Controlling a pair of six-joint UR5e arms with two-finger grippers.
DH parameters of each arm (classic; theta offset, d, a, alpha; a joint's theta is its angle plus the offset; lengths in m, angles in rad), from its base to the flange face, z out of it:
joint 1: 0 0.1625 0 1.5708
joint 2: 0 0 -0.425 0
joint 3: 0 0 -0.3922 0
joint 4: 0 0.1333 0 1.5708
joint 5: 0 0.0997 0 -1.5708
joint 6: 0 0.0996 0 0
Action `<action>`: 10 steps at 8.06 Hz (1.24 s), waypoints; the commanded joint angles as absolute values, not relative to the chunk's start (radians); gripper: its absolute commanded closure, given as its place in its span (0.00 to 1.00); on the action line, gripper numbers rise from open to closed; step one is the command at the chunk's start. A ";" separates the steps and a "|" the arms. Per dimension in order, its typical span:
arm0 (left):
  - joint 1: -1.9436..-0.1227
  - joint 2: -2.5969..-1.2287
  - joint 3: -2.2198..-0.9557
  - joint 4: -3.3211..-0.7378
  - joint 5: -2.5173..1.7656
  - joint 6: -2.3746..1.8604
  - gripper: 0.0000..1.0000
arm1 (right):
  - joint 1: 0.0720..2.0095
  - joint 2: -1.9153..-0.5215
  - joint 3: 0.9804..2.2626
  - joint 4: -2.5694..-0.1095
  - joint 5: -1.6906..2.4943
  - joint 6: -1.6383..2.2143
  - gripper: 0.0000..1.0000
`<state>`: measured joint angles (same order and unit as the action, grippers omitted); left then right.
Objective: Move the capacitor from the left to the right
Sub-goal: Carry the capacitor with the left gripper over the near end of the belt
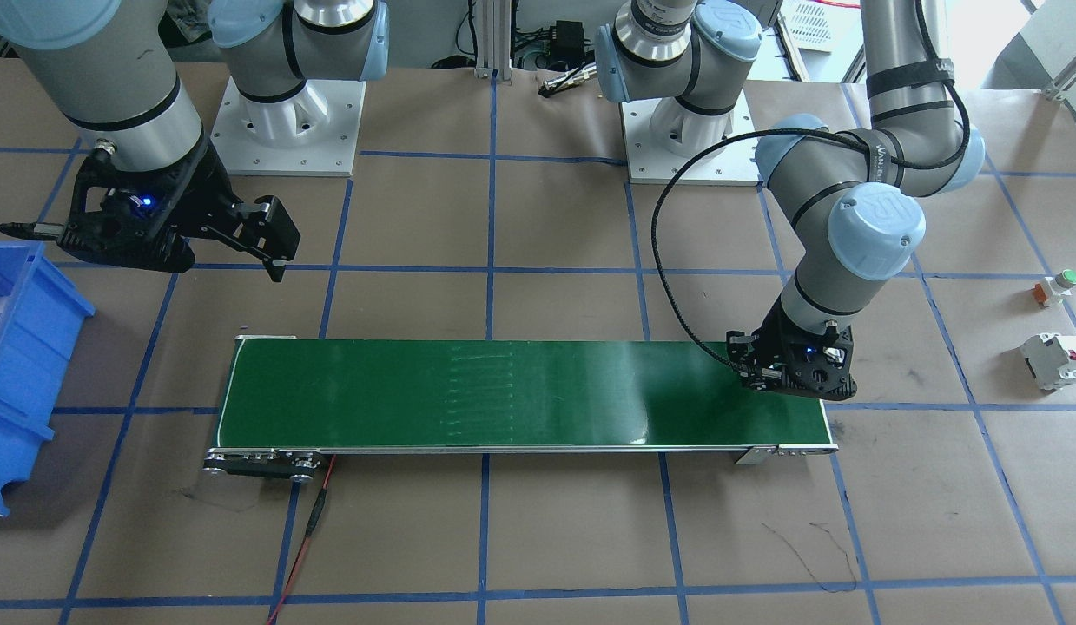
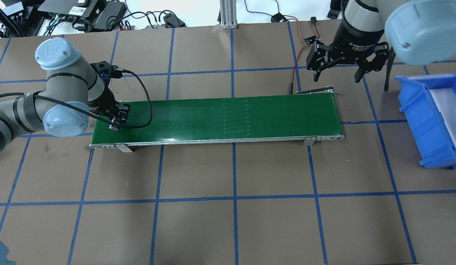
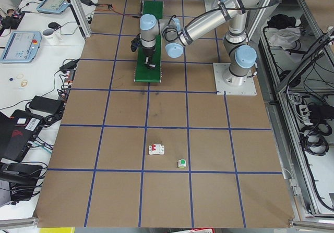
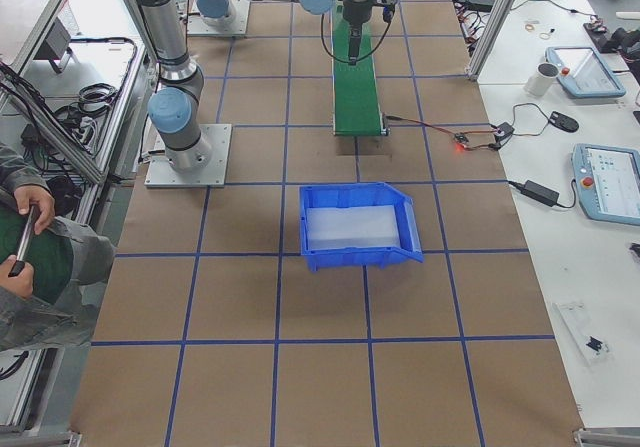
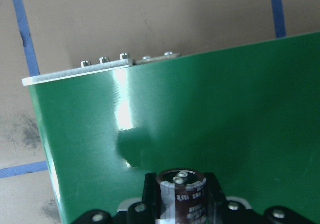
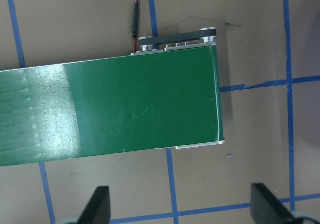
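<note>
Black and stubby, with pale print on the side and two silver terminals on top: shows as the capacitor [image 5: 183, 196] in the left wrist view. Stands upright, clamped from both sides by the closed left tool [image 2: 116, 119]. Hangs over the green conveyor belt [image 2: 228, 117], close to the belt's end on the robot's left side; cannot tell whether touching the belt surface or not. Throws a soft dark shadow on the green just ahead.

At the opposite end of the belt: right tool [image 2: 337, 78], spread wide open and gripping nothing, raised over the brown worktop [image 2: 228, 221] just beyond the belt's far corner. Further to the robot's right: blue bin [image 2: 430, 125] with a pale inside, resting on the worktop, near the belt end but apart from it.

Well apart from the belt on the robot's left: white breaker [image 1: 1054, 360] with a red tab and small green-capped push button [image 1: 1059, 286], lying near each other, not touching, both on the worktop among blue tape lines.
</note>
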<state>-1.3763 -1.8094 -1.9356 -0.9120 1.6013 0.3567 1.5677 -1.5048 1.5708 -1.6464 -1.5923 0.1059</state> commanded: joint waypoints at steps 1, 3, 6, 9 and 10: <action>-1.374 -1.815 -1.916 -0.911 1.601 0.353 0.85 | 1.568 -1.505 1.571 -1.647 -1.592 0.106 0.00; -1.371 -1.838 -1.916 -0.898 1.601 0.354 0.85 | 1.568 -1.505 1.571 -1.646 -1.592 0.106 0.00; -1.371 -1.842 -1.916 -0.896 1.603 0.354 0.78 | 1.568 -1.505 1.571 -1.646 -1.592 0.106 0.00; -1.371 -1.848 -1.916 -0.893 1.601 0.354 0.73 | 1.568 -1.505 1.571 -1.646 -1.592 0.106 0.00; -1.370 -1.853 -1.914 -0.890 1.601 0.354 0.62 | 1.568 -1.505 1.571 -1.646 -1.592 0.106 0.00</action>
<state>-1.3713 -1.8459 -1.9151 -0.8935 1.6016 0.3541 1.5677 -1.5049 1.5708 -1.6460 -1.5923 0.1058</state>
